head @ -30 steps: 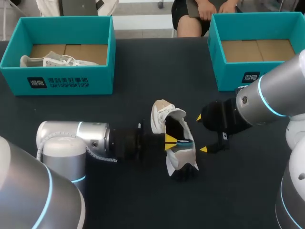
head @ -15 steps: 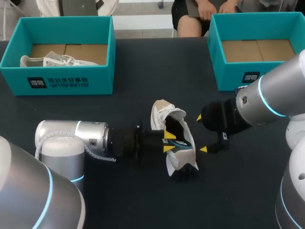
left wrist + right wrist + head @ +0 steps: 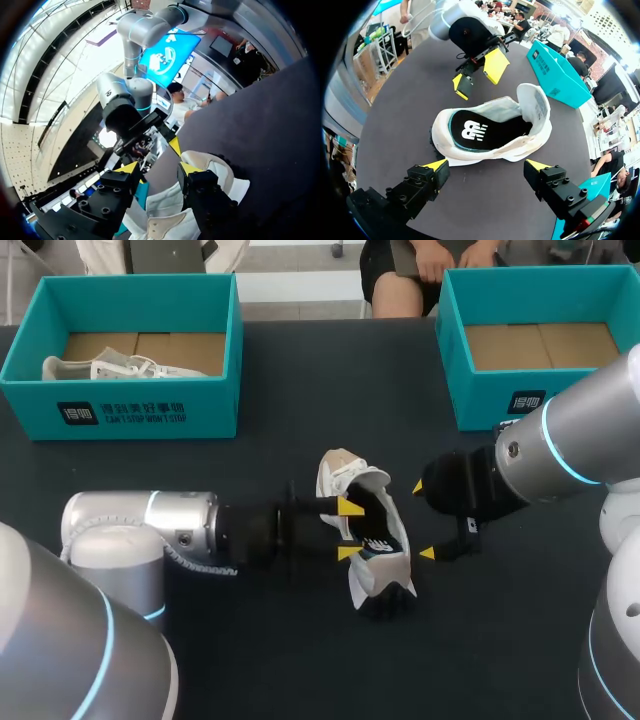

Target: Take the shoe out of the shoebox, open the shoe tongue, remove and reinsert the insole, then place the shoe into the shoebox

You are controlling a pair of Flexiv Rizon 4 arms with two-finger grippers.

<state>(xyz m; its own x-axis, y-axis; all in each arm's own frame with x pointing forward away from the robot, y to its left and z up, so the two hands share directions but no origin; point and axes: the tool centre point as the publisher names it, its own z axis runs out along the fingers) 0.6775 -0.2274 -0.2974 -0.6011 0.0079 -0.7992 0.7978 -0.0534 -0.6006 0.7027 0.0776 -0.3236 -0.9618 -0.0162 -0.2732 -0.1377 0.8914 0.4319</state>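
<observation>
Flanking the shoe [image 3: 384,562] on the counter [image 3: 250,470], left hand [image 3: 349,530] and right hand [image 3: 422,520] sit low, fingers apart (neither clamps it), insole [image 3: 475,131] showing.

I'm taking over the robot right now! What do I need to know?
Left gripper: open, beside the shoe, holding nothing.
Right gripper: open, at the shoe's other side, holding nothing.
Things: the shoe is on the table, near the empty shoebox. The insole lies flat inside it.
Done: shoe is out, tongue is open.
Left: put the shoe into the shoebox. I cannot tell if the insole has been out yet.
</observation>
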